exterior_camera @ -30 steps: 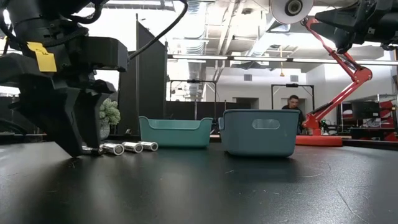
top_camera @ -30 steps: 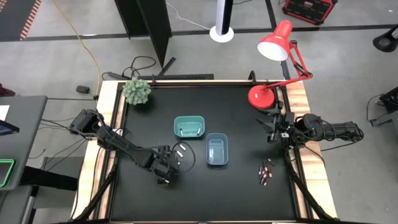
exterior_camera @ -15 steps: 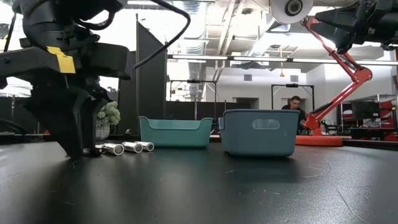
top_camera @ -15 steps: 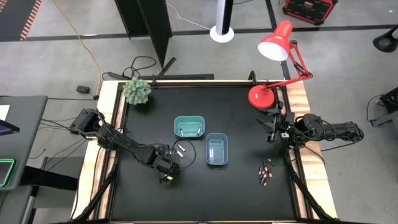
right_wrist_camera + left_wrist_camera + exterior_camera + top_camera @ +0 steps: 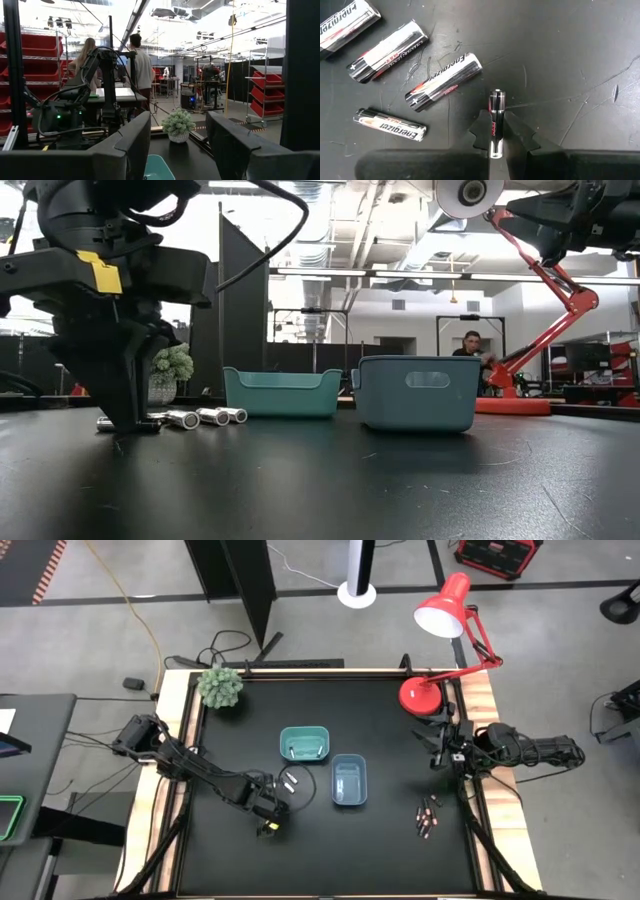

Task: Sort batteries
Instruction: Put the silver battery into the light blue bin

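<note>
Fingers of my left gripper (image 5: 496,135) pinched tight on a slim dark battery (image 5: 495,107) w/ red marks, down on the mat beside four silver batteries (image 5: 443,81). Right gripper (image 5: 177,145) spread wide, nothing in it, at table's right edge.

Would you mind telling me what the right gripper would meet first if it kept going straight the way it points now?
Probably the teal tray, whose rim shows low between the right gripper's open jaws. The small potted plant stands farther along the same line. Depth is hard to judge here, so this is a best guess.
</note>
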Motion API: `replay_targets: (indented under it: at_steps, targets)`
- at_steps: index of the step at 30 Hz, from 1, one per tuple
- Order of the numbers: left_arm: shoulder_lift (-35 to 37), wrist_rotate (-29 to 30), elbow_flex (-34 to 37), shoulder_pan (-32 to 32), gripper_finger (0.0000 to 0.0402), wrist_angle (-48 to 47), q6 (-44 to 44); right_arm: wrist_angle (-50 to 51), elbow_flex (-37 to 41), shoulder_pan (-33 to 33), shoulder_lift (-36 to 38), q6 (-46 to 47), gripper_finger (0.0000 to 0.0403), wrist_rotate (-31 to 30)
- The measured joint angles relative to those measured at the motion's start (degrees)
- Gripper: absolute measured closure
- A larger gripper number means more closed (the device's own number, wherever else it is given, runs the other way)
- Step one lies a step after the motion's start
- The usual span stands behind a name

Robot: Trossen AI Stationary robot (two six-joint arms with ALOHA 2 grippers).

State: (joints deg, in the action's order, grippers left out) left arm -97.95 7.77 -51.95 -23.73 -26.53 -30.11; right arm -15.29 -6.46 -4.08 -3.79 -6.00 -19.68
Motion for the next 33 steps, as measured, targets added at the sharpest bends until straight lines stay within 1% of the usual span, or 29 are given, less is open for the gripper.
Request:
replay_targets:
  at_steps: [6,13,16,22,25,29,31,33]
  targets:
    - [2.37,0.45,-1.21,0.00,0.0383,-1.75,2.61,-0.05,0.00,0.00,0.00,0.01,0.0195,0.01]
    - [8.27,1.74,-1.24,0.00,0.0383,-1.55,5.48,-0.10,0.00,0.00,0.00,0.00,0.0195,0.00]
    - [11.65,3.02,-1.27,0.00,0.0383,0.41,8.69,-0.13,0.00,0.00,0.00,0.00,0.0195,0.00]
    - [19.08,3.34,-1.34,0.02,0.0383,6.76,18.42,-0.13,0.00,0.00,0.00,0.00,0.0195,0.00]
    - [21.67,4.41,-1.42,0.80,0.0383,7.49,20.25,-0.13,0.00,0.00,0.00,0.00,0.0195,0.00]
    - [22.64,9.53,-1.42,3.88,0.0383,6.72,18.83,-0.13,0.00,0.00,0.00,-0.02,0.0195,0.00]
    - [22.16,12.59,-1.42,6.38,0.0383,6.46,17.50,-0.13,0.00,0.00,0.00,-0.02,0.0195,0.00]
    - [21.16,14.35,-1.42,9.36,0.0383,6.47,16.55,-0.06,0.00,0.00,0.00,-0.02,0.0195,0.00]
